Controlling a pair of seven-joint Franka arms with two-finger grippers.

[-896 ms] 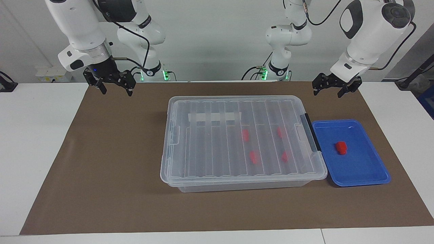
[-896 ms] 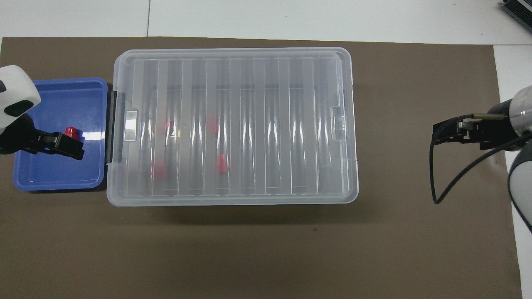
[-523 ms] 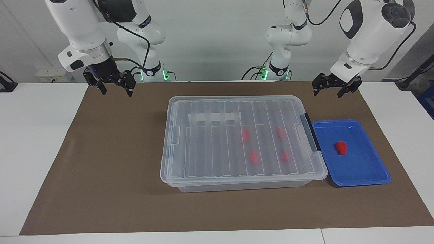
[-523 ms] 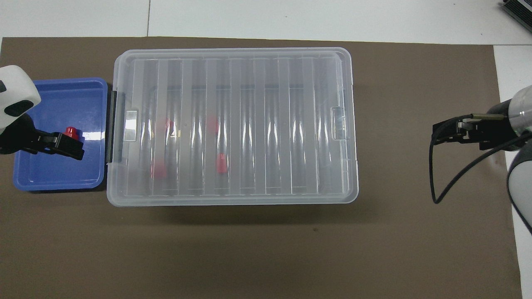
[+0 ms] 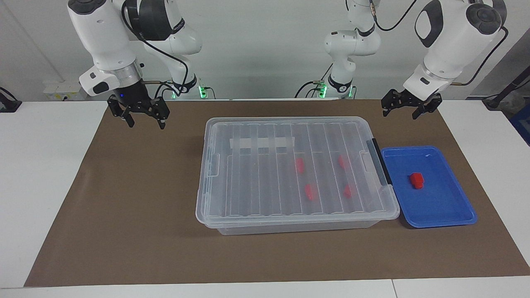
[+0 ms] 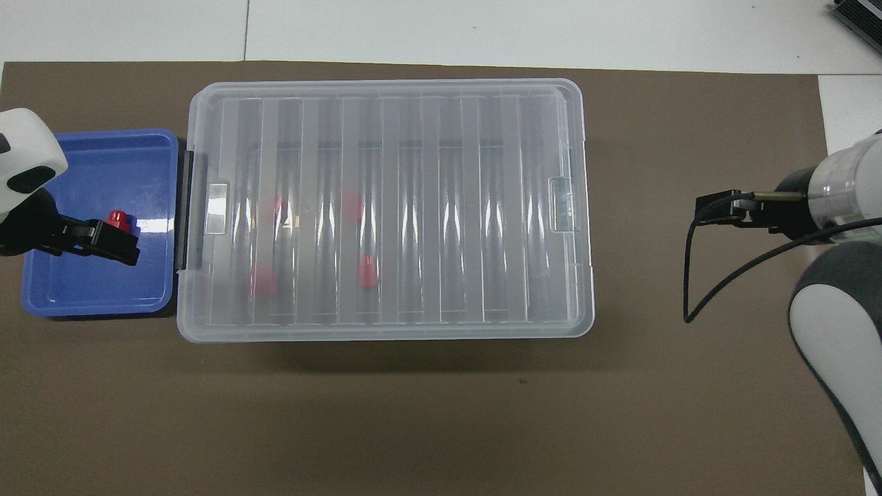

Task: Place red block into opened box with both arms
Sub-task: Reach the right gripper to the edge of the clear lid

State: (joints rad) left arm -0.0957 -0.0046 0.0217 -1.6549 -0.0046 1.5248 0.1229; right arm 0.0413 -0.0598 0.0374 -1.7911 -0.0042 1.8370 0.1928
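One red block lies in a shallow blue tray. The clear box beside it has its ribbed lid on, and several more red blocks show through the lid. My left gripper hangs open in the air over the tray's end of the mat and holds nothing. My right gripper hangs open over bare mat toward the right arm's end of the table, apart from the box.
A black bar handle runs along the box's end next to the tray. A white strip of reflected light shows on the lid. A brown mat covers the white table.
My right arm has swung toward the box and dropped a little. The left arm, the box, the tray and the blocks have not moved.
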